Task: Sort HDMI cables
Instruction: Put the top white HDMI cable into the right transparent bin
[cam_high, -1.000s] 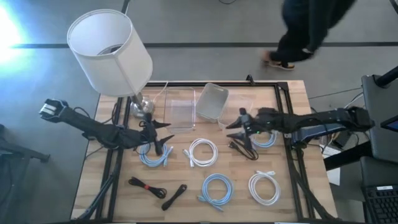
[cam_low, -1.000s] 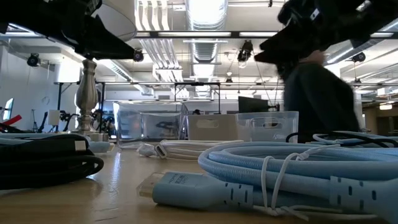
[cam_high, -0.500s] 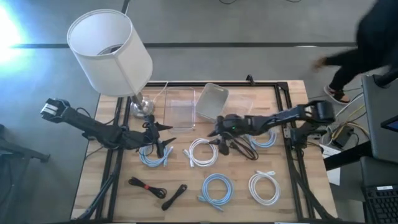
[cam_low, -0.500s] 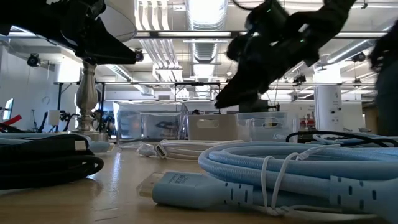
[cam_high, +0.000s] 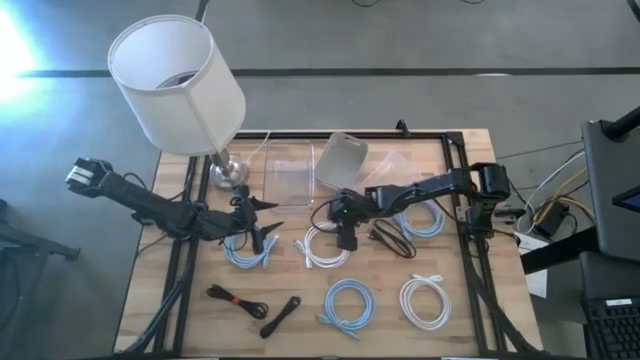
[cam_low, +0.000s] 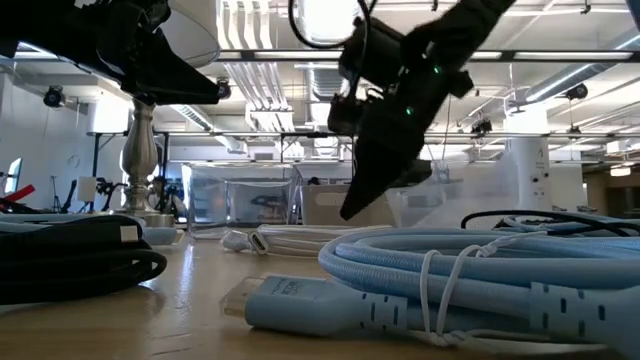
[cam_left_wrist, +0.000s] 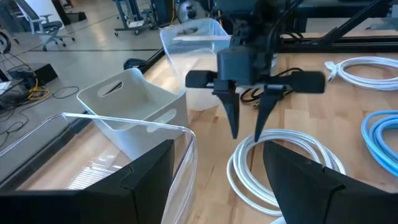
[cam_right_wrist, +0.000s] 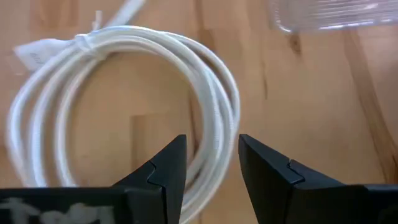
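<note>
**Right gripper straddles a white cable coil**

A white cable coil (cam_high: 324, 246) lies flat near the middle of the bench (cam_high: 470, 330), close to the clear tubs (cam_high: 340, 163) along its back edge. The right gripper (cam_high: 346, 238) hangs over the coil's right side, its fingers (cam_right_wrist: 163, 168) apart with the strands between them, not clamped. The left gripper (cam_high: 262, 236) waits, fingers spread, over a light blue coil (cam_high: 247, 251) toward the left edge.

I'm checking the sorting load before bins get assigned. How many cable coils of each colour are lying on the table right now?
Light blue coils: 3
White coils: 2
Black bundles: 3
Total: 8
</note>
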